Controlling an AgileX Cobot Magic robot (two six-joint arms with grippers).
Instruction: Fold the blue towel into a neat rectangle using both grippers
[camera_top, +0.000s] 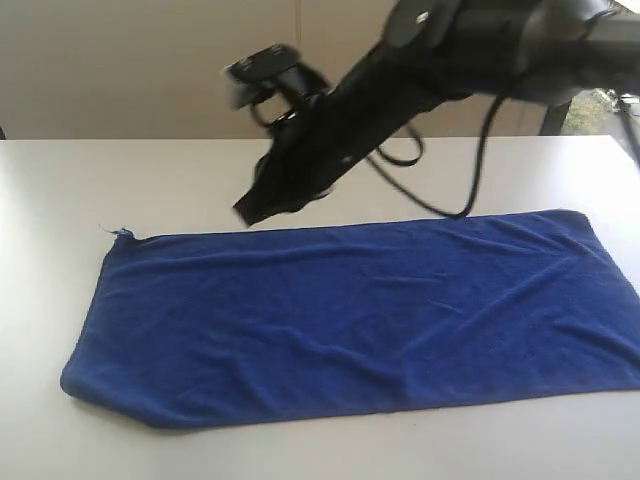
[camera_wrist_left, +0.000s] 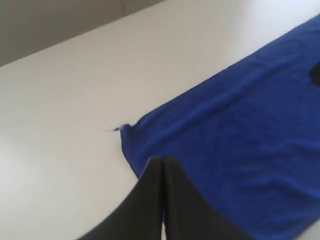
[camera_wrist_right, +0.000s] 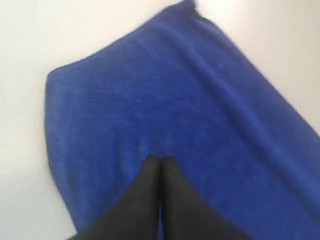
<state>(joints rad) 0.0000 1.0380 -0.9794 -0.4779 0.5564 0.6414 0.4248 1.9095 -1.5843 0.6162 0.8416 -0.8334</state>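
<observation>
Lying flat on the white table (camera_top: 200, 180), the blue towel (camera_top: 350, 320) is spread out as one long strip, its long sides running from left to right in the exterior view. Its right end reaches the edge of that picture. The far left corner carries a short loose thread (camera_top: 118, 232), and the near left corner is pulled in a little, so that end looks slanted rather than square. A few shallow creases cross the cloth.

A black arm (camera_top: 400, 90) reaches in from the upper right of the exterior view, blurred, with its tip just behind the towel's far edge, near the middle. A black cable (camera_top: 470, 190) loops down from it. This is the right arm.

The left gripper (camera_wrist_left: 162, 159) has its two black fingers pressed together with nothing between them. Their tips sit over the towel (camera_wrist_left: 240, 130) close to the corner with the thread (camera_wrist_left: 117, 128) – they do not touch the cloth.

The right gripper (camera_wrist_right: 160, 160) is also closed tight and empty, its fingers meeting in a thin line. It is over the towel (camera_wrist_right: 175, 110), with bare table beyond the edge; it does not touch the cloth either.
</observation>
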